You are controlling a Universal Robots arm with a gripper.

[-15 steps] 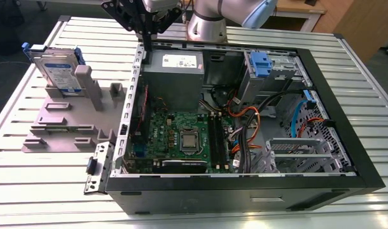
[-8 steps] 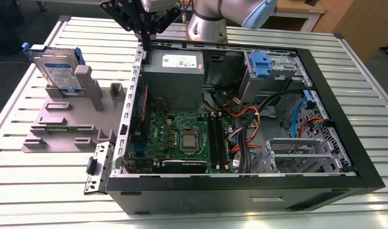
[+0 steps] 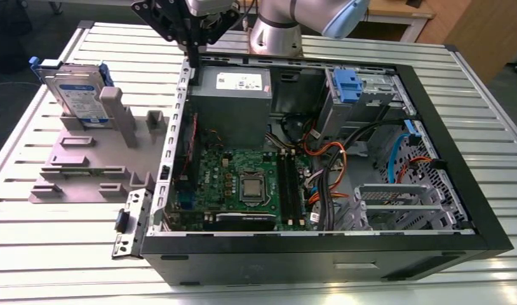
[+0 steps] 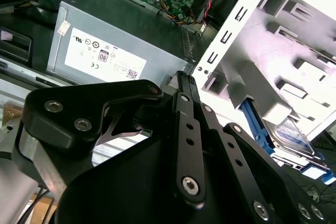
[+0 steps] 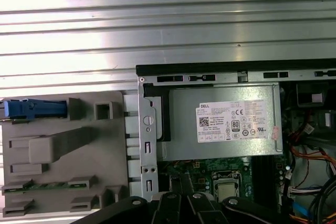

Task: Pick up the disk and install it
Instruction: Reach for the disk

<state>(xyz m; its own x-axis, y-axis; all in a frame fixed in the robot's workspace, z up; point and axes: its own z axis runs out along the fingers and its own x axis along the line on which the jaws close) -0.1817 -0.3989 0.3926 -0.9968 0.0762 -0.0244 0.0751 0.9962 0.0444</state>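
Observation:
The disk [image 3: 76, 92], a silver drive with a white-and-blue label and a blue frame, stands on edge in a grey holder [image 3: 89, 159] at the exterior view's left, outside the computer case. The second wrist view shows part of the disk [image 4: 291, 132], and the first wrist view shows the disk's blue top edge [image 5: 34, 109]. My gripper [image 3: 190, 57] hangs high above the case's wall, between the holder and the power supply. Its black fingers meet at the tips, shut and empty, in both wrist views [image 4: 184, 76] [image 5: 181, 184]. The gripper is well apart from the disk.
The open black computer case [image 3: 462, 210] lies on a slatted metal table [image 3: 479, 89]. Inside are a grey power supply [image 3: 233, 95], a green motherboard [image 3: 241, 184], cables, and a metal drive cage [image 3: 373, 95] with a blue carrier [image 3: 347, 86]. The arm's base stands behind the case.

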